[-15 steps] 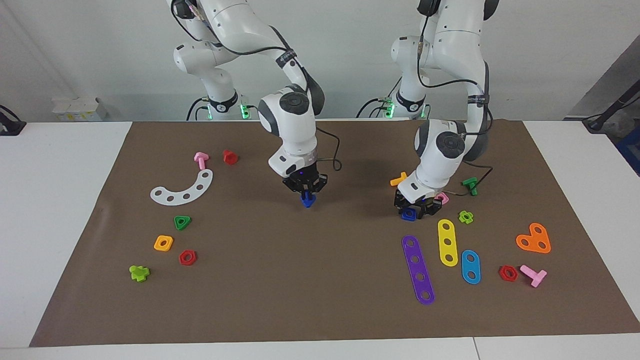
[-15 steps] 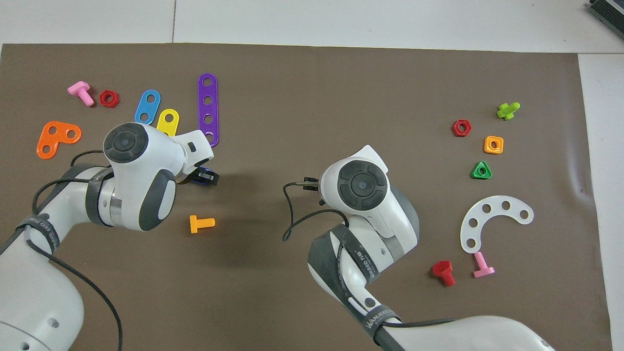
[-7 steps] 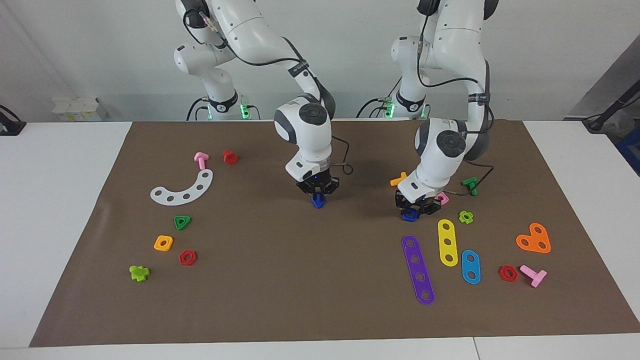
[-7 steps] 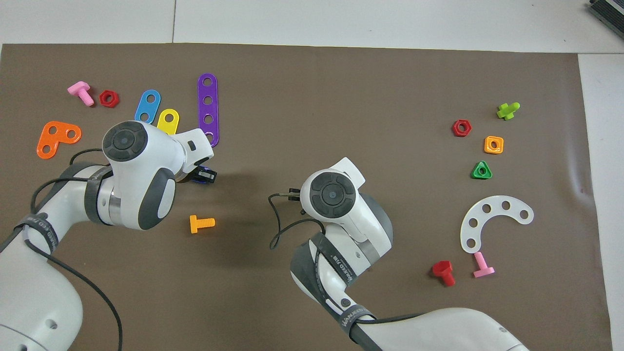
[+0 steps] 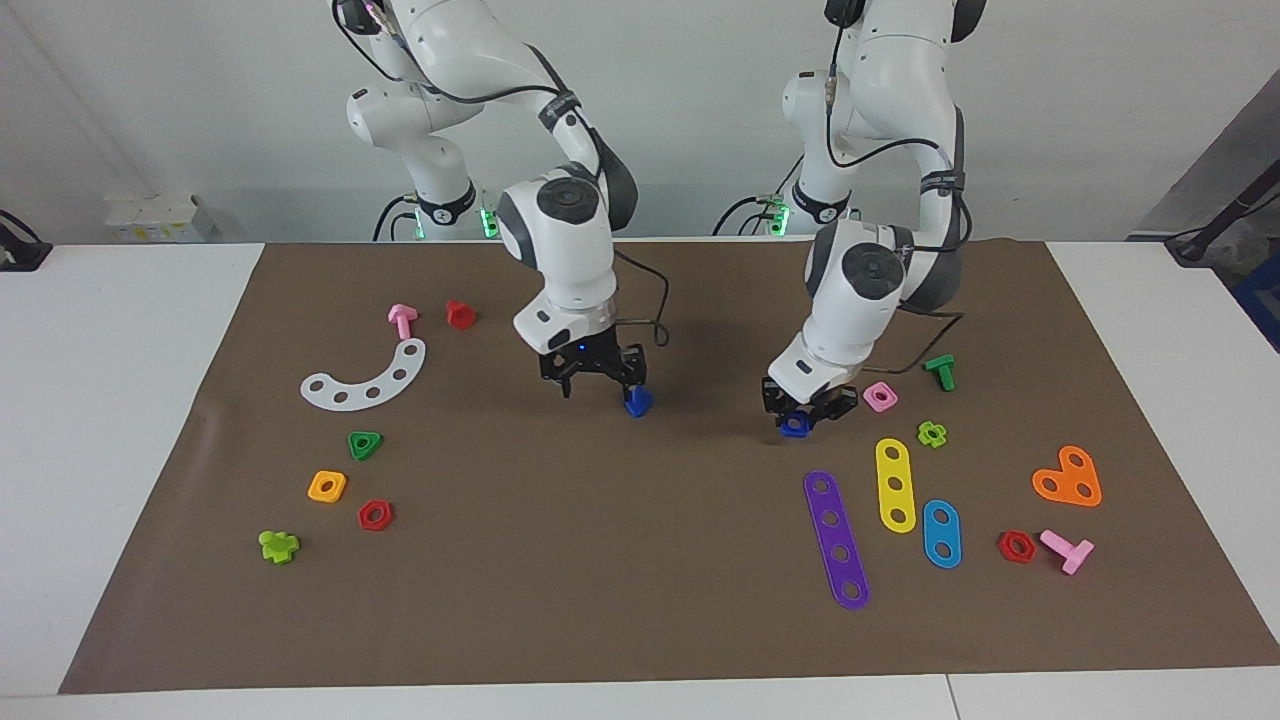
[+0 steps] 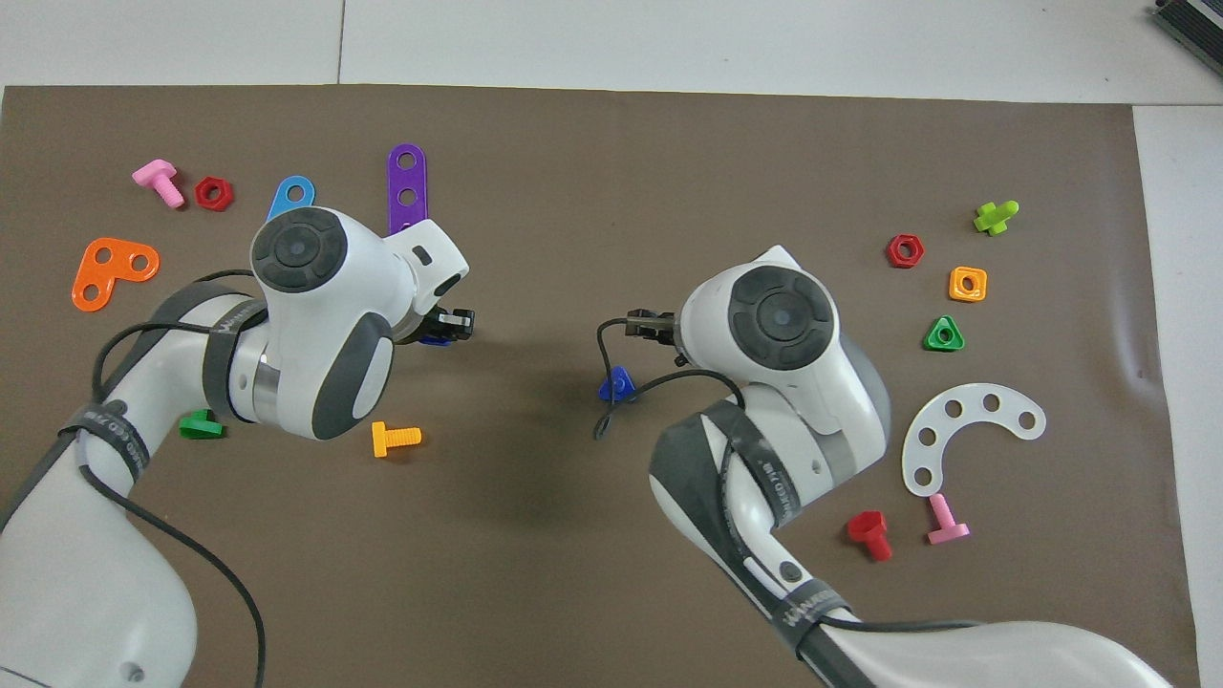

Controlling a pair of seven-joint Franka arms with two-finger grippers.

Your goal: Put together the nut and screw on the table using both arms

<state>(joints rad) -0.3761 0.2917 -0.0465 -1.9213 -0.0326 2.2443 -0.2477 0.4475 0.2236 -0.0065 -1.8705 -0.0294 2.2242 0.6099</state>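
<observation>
Near mid-desk [image 5: 700, 560], my right tool [image 5: 592, 383] gapes beside the freed screw [image 5: 637, 402], so my left tool [image 5: 806, 412], pinching the nut [image 5: 796, 424], may tip it while threading.

The screw [image 5: 637, 402] and nut [image 5: 796, 425] are looking like smooth, glossy plastic, the screw lying against the matt brown mat [image 5: 640, 620]; both arms [image 5: 560, 250] are showing shiny white shells.

table [image 5: 130, 400] | brown mat [image 5: 640, 560] | screw [image 5: 637, 402] on mat | toy parts scattered

No legible txt or labels anywhere but on the arm straps.
</observation>
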